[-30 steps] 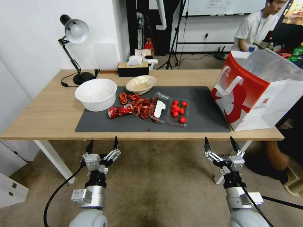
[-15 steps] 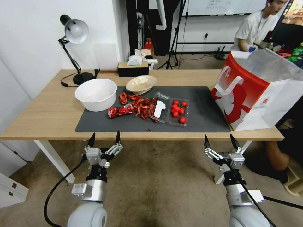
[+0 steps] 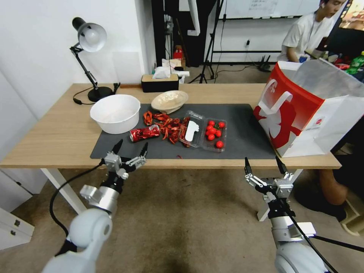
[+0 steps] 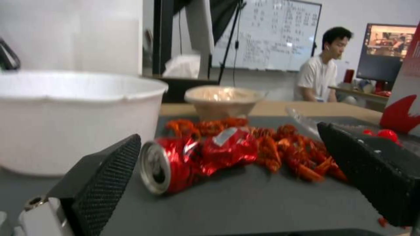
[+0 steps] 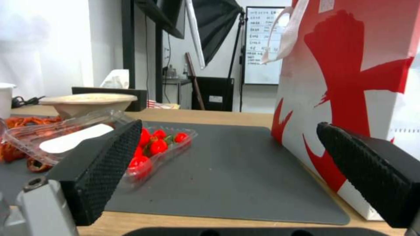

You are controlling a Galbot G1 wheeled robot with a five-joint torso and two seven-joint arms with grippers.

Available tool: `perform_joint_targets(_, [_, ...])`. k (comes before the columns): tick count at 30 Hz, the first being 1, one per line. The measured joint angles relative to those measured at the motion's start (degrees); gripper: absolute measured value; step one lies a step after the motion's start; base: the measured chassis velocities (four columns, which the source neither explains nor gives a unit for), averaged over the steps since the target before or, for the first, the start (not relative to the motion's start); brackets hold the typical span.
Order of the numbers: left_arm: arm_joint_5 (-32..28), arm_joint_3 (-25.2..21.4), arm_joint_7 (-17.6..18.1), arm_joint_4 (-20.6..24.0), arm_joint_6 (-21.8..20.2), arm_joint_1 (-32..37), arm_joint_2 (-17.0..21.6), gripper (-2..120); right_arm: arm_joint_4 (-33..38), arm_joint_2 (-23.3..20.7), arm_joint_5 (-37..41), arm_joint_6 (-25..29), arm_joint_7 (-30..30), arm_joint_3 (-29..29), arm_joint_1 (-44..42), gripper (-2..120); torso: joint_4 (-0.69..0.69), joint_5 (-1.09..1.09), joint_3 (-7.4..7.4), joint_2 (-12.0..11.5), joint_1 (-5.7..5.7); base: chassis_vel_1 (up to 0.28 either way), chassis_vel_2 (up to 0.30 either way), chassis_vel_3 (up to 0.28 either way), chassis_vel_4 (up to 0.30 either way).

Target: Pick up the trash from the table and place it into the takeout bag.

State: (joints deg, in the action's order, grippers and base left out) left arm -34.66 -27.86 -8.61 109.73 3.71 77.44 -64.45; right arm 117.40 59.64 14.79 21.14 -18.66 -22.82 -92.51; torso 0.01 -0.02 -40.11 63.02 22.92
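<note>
Red crushed can on side, dented | left gripper fingers apart | right gripper likewise

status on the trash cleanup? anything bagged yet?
Nothing visibly bagged. The left gripper is open at the table's front edge, facing the crushed red can. The right gripper waits open above the edge. Can, beige bowl and other leftovers remain outside the takeout bag.

Before me a desk lamp stands at the far left corner, a dark tissue box just beyond the mat. I see a big white bowl beside scattered red crayfish shells, and an open clear clamshell of cherry tomatoes touching them
</note>
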Motion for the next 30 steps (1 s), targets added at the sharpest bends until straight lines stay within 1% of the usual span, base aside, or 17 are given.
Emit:
perform_joint_targets(1, [-2.88, 0.06, 0.05, -0.18, -1.59, -0.64, 1.57, 100, -0.10, -0.09, 0.01, -0.19, -0.06, 0.05, 0.31, 100, 0.00, 0.02, 0.00, 0.00, 0.00, 0.000, 0.000, 0.000, 0.000])
perform_joint_targets(2, [-2.88, 0.06, 0.05, -0.18, -1.59, -0.64, 1.57, 100, -0.10, -0.09, 0.01, -0.19, -0.06, 0.05, 0.31, 100, 0.00, 0.02, 0.00, 0.00, 0.00, 0.000, 0.000, 0.000, 0.000])
perform_joint_targets(3, [-6.45, 0.17, 0.15, -0.73, -3.67, -1.77, 3.65, 100, -0.20, -0.20, 0.08, -0.48, -0.09, 0.14, 0.74, 100, -0.01, 0.02, 0.00, 0.00, 0.00, 0.000, 0.000, 0.000, 0.000])
perform_joint_targets(4, [-7.72, 0.23, 0.14, -1.11, -4.42, -2.26, 4.45, 100, -0.24, -0.28, 0.13, -0.60, -0.10, 0.17, 0.93, 100, -0.01, 0.01, 0.00, 0.00, 0.00, 0.000, 0.000, 0.000, 0.000])
perform_joint_targets(5, [-11.14, 0.53, -0.04, -2.12, -6.06, -3.60, 6.45, 100, -0.31, -0.42, 0.25, -0.88, -0.13, 0.18, 1.19, 100, -0.01, 0.01, 0.00, 0.00, 0.00, 0.000, 0.000, 0.000, 0.000])
perform_joint_targets(6, [-11.14, 0.53, -0.04, -2.12, -6.06, -3.60, 6.45, 100, -0.31, -0.42, 0.25, -0.88, -0.13, 0.18, 1.19, 100, -0.01, 0.01, 0.00, 0.00, 0.00, 0.000, 0.000, 0.000, 0.000])
perform_joint_targets(9, [-18.99, 1.29, 0.48, -2.82, -12.17, -6.45, 10.01, 100, -0.43, -0.73, 0.56, -1.16, -0.21, 0.11, 1.61, 100, -0.01, 0.03, 0.00, 0.00, 0.00, 0.000, 0.000, 0.000, 0.000])
perform_joint_targets(11, [-20.14, 1.62, 0.83, -3.32, -13.00, -7.21, 10.57, 100, -0.46, -0.77, 0.63, -1.18, -0.26, 0.07, 1.71, 100, -0.01, 0.04, 0.01, 0.00, 0.00, 0.000, 0.000, 0.000, 0.000])
perform_joint_targets(12, [-21.23, 2.54, 1.22, -5.01, -13.84, -9.07, 11.44, 100, -0.47, -0.82, 0.71, -1.20, -0.33, -0.03, 1.83, 100, 0.00, 0.02, 0.00, 0.00, 0.00, 0.000, 0.000, 0.000, 0.000])
perform_joint_targets(13, [-21.23, 2.54, 1.22, -5.01, -13.84, -9.07, 11.44, 100, -0.47, -0.82, 0.71, -1.20, -0.33, -0.03, 1.83, 100, 0.00, 0.02, 0.00, 0.00, 0.00, 0.000, 0.000, 0.000, 0.000])
perform_joint_targets(16, [-21.97, 5.41, 1.47, -8.22, -14.35, -12.63, 12.54, 100, -0.46, -0.85, 0.74, -1.24, -0.46, -0.32, 1.70, 100, -0.01, 0.02, 0.00, 0.00, 0.00, 0.000, 0.000, 0.000, 0.000])
perform_joint_targets(17, [-21.97, 5.41, 1.47, -8.22, -14.35, -12.63, 12.54, 100, -0.46, -0.85, 0.74, -1.24, -0.46, -0.32, 1.70, 100, -0.01, 0.02, 0.00, 0.00, 0.00, 0.000, 0.000, 0.000, 0.000])
perform_joint_targets(19, [-21.78, 7.21, 1.50, -10.30, -14.37, -14.98, 12.63, 100, -0.35, -0.95, 0.81, -1.27, -0.53, -0.53, 1.66, 100, -0.02, 0.02, 0.00, 0.00, 0.00, 0.000, 0.000, 0.000, 0.000])
perform_joint_targets(21, [-21.73, 7.46, 1.52, -10.66, -14.37, -15.37, 12.64, 100, -0.34, -0.96, 0.81, -1.27, -0.53, -0.55, 1.66, 100, -0.02, 0.02, 0.00, 0.00, 0.00, 0.000, 0.000, 0.000, 0.000])
perform_joint_targets(25, [-21.34, 9.59, 1.47, -13.52, -14.23, -18.43, 12.83, 100, -0.17, -1.10, 0.98, -1.36, -0.74, -0.92, 1.61, 100, -0.02, 0.02, 0.01, 0.00, 0.00, 0.000, 0.000, 0.000, 0.000])
perform_joint_targets(30, [-21.21, 10.95, 1.46, -15.45, -14.10, -20.34, 13.28, 100, -0.08, -1.10, 1.00, -1.38, -0.81, -1.02, 1.59, 100, -0.01, 0.02, 0.01, 0.00, 0.00, 0.000, 0.000, 0.000, 0.000])
